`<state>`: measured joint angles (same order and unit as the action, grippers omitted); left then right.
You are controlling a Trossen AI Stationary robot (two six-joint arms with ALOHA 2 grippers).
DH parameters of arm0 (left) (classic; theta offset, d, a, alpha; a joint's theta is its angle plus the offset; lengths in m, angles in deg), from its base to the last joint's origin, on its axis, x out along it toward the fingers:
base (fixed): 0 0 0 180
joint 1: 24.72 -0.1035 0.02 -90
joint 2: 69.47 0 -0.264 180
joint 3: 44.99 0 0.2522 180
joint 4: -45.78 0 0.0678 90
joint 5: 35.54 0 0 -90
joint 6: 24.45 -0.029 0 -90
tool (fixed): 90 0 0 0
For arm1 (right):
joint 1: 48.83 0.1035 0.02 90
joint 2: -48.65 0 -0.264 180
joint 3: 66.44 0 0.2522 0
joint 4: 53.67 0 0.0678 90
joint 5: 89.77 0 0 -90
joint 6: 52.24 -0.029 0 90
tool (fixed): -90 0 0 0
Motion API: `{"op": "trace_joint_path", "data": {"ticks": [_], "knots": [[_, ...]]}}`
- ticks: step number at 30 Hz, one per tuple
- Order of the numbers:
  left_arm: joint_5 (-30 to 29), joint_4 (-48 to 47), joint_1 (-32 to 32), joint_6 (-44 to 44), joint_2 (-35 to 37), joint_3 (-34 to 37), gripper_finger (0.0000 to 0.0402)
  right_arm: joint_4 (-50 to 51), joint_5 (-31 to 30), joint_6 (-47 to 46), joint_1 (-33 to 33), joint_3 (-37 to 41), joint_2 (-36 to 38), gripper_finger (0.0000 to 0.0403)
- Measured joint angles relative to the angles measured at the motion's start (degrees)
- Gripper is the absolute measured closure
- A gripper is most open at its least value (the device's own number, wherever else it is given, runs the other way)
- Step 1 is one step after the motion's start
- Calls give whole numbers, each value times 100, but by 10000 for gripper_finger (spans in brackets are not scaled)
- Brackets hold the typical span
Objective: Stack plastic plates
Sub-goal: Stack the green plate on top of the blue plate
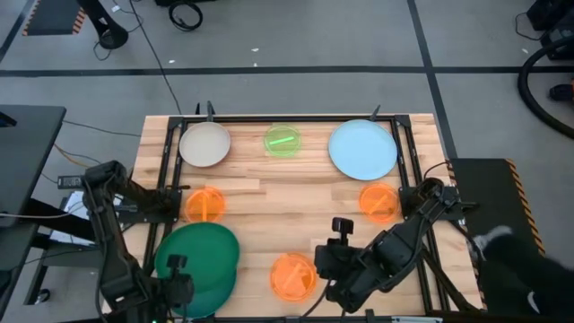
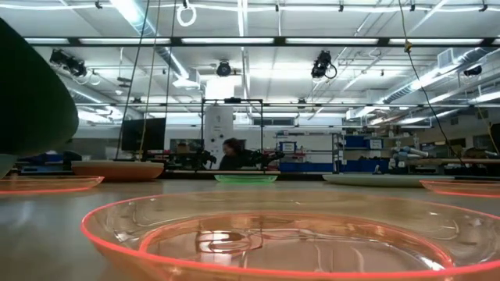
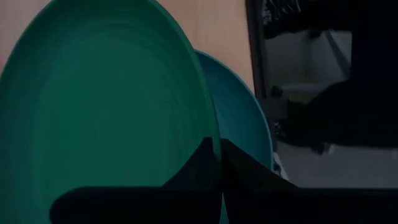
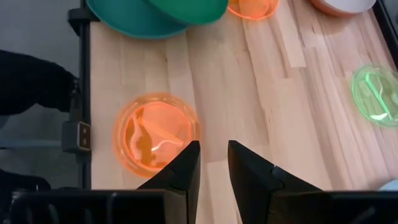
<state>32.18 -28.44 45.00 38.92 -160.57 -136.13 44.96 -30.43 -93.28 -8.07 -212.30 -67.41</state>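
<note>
**Green plate lifted at the table's near left corner**

Green plastic fills my left wrist view: the left gripper [image 3: 217,163] is clamped on the rim of a green plate [image 3: 106,118], its two dark fingers meeting either side of the edge; a second, teal plate [image 3: 239,115] lies just behind and partly under it. From the high view I see the left gripper [image 1: 176,266] at the near left corner, with the green plate [image 1: 202,256] overlapping the teal plate's visible edge [image 1: 164,260]; in the right wrist view the green plate [image 4: 186,9] sits tilted above the teal one [image 4: 124,22].

The right gripper [image 1: 330,260] hovers near the front middle of the wooden table [image 1: 260,193], just beside a small orange plate [image 1: 292,274]; in its own view the fingers [image 4: 180,171] stand apart with a narrow gap, holding nothing, the orange plate [image 4: 155,134] flat on the wood just ahead of them.

The rest lie apart on the table: a beige plate [image 1: 204,144] at the far left; a neon-green plate [image 1: 282,141] at the far middle; a light-blue plate [image 1: 363,149] at the far right; a second orange plate [image 1: 204,205] at the left; a third orange plate [image 1: 378,202] at the right, below the light-blue one.

In the low view the nearest orange plate [image 2: 258,238] fills the foreground; a person [image 2: 231,154] sits in the room far behind.
</note>
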Motion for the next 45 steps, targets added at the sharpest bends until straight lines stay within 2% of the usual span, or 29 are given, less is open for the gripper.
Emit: {"op": "trace_joint_path", "data": {"ticks": [5, 17, 22, 28, 45], "knots": [[-83, 2, 2, 127, -235, 17, 381, -94, 44, -138, -2, 227, -2, 312], [208, 271, 40, -434, -358, 12, 382, -490, 317, -138, 113, 721, -2, 312], [346, -268, 25, -441, -355, -294, 387, -453, 319, -126, 139, 865, -2, 312], [420, 31, 83, -448, -342, -621, 387, -445, 157, -122, 137, 903, -2, 312], [430, 456, 153, -360, -384, -85, 385, -558, -12, -276, 297, 903, -2, 312]]}}
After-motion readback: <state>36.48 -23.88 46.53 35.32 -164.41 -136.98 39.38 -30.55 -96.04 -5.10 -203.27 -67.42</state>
